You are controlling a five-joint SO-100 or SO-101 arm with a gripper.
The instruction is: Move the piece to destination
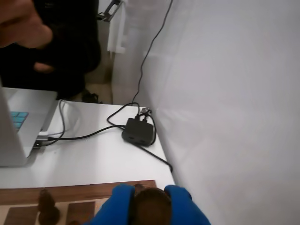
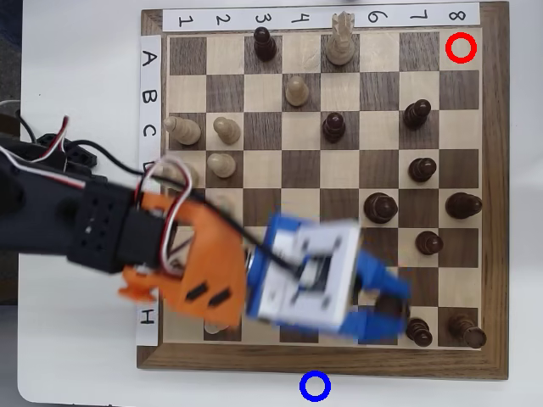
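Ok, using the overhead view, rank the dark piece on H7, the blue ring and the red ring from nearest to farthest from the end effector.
From the end effector, which grips the held piece in the wrist view:
1. dark piece on H7, just to its lower right on the board's bottom row.
2. blue ring, off the board, below its bottom edge.
3. red ring, at the board's top right corner.

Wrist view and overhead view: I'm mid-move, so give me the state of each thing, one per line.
tool: shut on the piece.
piece: clamped between the blue fingers; it is lifted.
blue ring: empty, just off the board's edge.
red ring: empty, on the corner square.
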